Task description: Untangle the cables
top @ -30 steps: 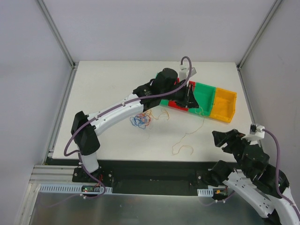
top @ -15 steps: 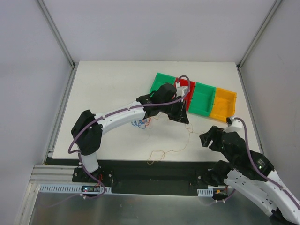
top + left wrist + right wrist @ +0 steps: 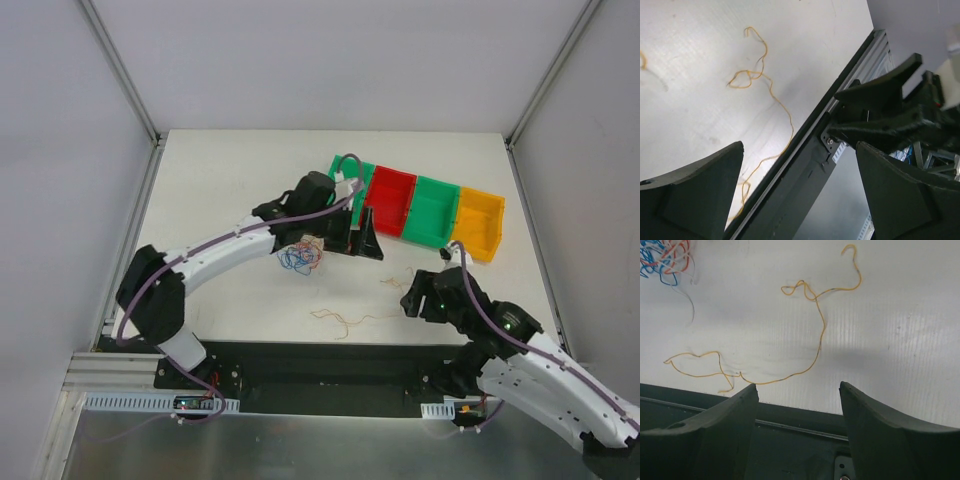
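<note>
On the tabletop the left gripper hovers beside the bins, jaws wide and empty, while the right gripper, also parted and empty, hangs over the near edge. The blue-and-red cable knot sits mid-table, just left of the left gripper. The loose yellow-orange strand winds along the near edge, closest to the right gripper.

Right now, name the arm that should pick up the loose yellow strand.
Right. The right tool, open, points at the yellow strand lying just ahead of it near the front edge. The left tool, also open, sits farther back beside the bins.
</note>
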`<state>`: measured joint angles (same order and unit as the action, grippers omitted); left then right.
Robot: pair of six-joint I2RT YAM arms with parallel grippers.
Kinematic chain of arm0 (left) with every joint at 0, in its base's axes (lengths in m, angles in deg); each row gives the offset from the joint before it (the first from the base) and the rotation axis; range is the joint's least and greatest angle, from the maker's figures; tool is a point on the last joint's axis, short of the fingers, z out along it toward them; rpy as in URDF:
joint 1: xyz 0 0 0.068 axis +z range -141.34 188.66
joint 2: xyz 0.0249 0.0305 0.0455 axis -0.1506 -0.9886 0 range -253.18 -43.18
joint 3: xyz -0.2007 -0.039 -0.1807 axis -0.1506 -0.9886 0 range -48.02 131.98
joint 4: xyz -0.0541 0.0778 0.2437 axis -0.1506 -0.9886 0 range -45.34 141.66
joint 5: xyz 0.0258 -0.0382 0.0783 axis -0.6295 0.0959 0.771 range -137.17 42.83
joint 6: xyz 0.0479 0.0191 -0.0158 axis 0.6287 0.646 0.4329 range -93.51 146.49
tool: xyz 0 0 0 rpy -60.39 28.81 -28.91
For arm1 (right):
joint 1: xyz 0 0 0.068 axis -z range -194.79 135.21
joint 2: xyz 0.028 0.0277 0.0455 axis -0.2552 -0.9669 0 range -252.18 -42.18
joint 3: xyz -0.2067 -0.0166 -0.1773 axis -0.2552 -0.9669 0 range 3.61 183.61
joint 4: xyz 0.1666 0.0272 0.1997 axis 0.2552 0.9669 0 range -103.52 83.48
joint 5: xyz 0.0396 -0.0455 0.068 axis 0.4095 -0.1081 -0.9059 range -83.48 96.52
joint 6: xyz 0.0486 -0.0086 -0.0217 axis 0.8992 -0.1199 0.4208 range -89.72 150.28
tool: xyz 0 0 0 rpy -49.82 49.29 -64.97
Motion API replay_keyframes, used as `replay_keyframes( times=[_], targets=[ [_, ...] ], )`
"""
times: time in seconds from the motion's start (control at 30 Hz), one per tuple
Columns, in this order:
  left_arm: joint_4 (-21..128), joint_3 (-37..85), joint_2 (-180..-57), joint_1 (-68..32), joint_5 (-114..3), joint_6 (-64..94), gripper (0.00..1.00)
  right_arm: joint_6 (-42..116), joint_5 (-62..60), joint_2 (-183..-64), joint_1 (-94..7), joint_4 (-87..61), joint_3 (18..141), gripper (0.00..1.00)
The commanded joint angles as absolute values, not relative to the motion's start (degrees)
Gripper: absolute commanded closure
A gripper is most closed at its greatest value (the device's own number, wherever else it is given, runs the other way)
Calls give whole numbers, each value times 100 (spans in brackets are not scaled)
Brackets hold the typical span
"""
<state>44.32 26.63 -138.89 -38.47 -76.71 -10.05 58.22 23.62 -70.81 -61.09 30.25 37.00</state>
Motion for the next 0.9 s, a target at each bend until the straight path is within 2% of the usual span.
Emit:
replay_keyframes(
  times=[0.0, 0.17, 0.37, 0.43, 0.57, 0.73, 0.87],
  targets=[
    [4104, 2212, -12433, -3171, -8030, -517, 5, 5464, 1604, -7890, -6110, 2455, 3824, 31],
    [3076, 2360, -11536, -2369, -7672, 414, 4, 4814, 767, -9112, -6242, 2033, 4079, 30],
    [2687, 2484, -11288, -2210, -6643, 1320, 1, 4171, 1030, -10272, -6515, 2400, 4710, 30],
    [2678, 2449, -11297, -2166, -6484, 1453, 1, 4100, 724, -10528, -6541, 2314, 4800, 30],
    [2687, 2221, -11244, -2078, -6440, 1523, 1, 5073, 1213, -10767, -6541, 2498, 4853, 30],
    [2749, 1851, -11069, -2078, -6237, 1576, 1, 7645, 2258, -9977, -6497, 2584, 4343, 23],
    [2775, 1816, -10902, -2069, -6211, 1585, 1, 8379, 2357, -9747, -6375, 2647, 4194, 21]
  ],
)
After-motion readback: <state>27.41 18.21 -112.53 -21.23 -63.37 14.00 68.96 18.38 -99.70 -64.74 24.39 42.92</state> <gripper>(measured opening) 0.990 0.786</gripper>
